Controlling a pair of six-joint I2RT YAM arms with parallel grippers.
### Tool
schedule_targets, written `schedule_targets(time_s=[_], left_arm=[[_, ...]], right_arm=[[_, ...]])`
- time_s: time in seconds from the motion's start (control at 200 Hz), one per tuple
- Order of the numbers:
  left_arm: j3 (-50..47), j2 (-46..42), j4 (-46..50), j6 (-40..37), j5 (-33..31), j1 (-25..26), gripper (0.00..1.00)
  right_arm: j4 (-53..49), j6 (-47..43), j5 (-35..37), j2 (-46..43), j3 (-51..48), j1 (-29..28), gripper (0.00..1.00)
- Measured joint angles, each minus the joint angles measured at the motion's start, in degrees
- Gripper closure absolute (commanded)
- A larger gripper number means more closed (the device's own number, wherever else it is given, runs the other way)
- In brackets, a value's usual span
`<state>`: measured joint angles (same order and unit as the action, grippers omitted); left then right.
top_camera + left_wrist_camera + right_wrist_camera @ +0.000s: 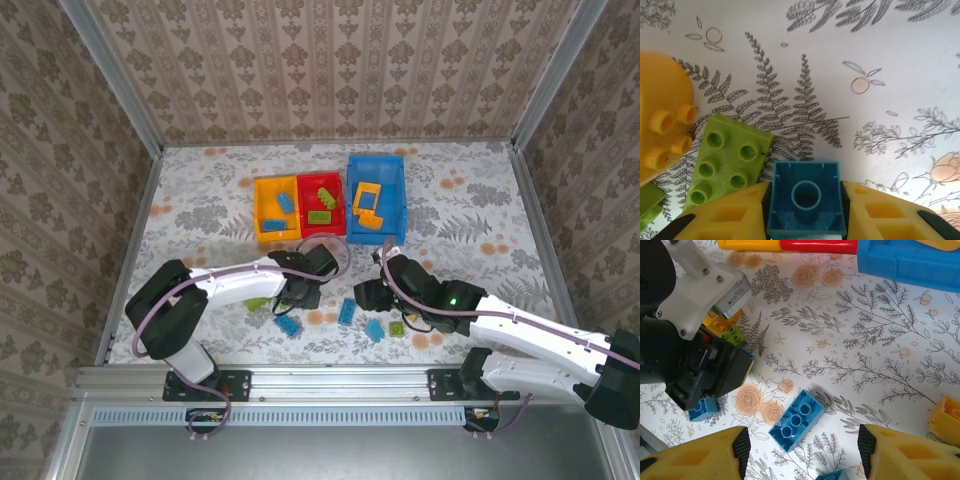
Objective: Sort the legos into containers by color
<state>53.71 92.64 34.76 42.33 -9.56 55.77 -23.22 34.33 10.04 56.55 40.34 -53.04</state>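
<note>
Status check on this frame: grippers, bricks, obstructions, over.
Left gripper closing on small blue square plastic brick. Right gripper open near long blue plastic brick. Light green studded brick close alongside the small blue one.

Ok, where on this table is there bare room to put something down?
Bare table left of the yellow bin, right of the blue bin, and in the strip behind them. Crowded: the near middle, where loose bricks lie between the left gripper, closing on a blue brick, and the open right gripper.
</note>
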Motion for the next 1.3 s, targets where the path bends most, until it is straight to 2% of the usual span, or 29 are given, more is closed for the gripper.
schedule_targets(time_s=[0.185,0.29,0.39,0.55,0.645,0.78,0.99,1.19,1.3], left_arm=[[4.6,-0.5,3.8,-0.3,-2.5,0.5,0.67],[9.0,-2.2,6.3,-1.6,-3.6,-1.1,0.67],[13.5,-3.9,7.0,-4.0,-4.0,-5.8,0.68],[20.1,-3.1,7.0,-8.8,-4.0,-16.1,0.68],[23.9,0.2,6.3,-11.5,-4.0,-21.0,0.69],[29.9,8.9,5.3,-14.2,-4.1,-25.3,0.69],[39.2,22.2,5.5,-16.4,-6.3,-27.1,0.68],[42.3,26.7,6.2,-17.1,-6.6,-28.0,0.51],[42.7,26.7,6.3,-17.6,-6.6,-28.2,0.46]], right_arm=[[0.4,-0.2,0.0,-1.5,-0.4,0.0,0.38],[0.8,-1.4,0.2,-2.2,-0.4,0.0,0.37],[3.8,-3.1,0.2,-2.0,-0.4,0.0,0.38],[11.9,-6.1,0.2,2.2,0.3,0.0,0.38],[15.6,-7.4,0.2,6.7,2.4,0.0,0.38],[18.4,-8.2,0.2,10.0,5.7,0.0,0.38],[20.2,-8.5,0.3,10.2,6.9,0.0,0.38],[19.9,-8.3,1.3,9.9,6.8,0.0,0.37],[17.5,-7.3,2.7,8.7,6.7,0.2,0.35]])
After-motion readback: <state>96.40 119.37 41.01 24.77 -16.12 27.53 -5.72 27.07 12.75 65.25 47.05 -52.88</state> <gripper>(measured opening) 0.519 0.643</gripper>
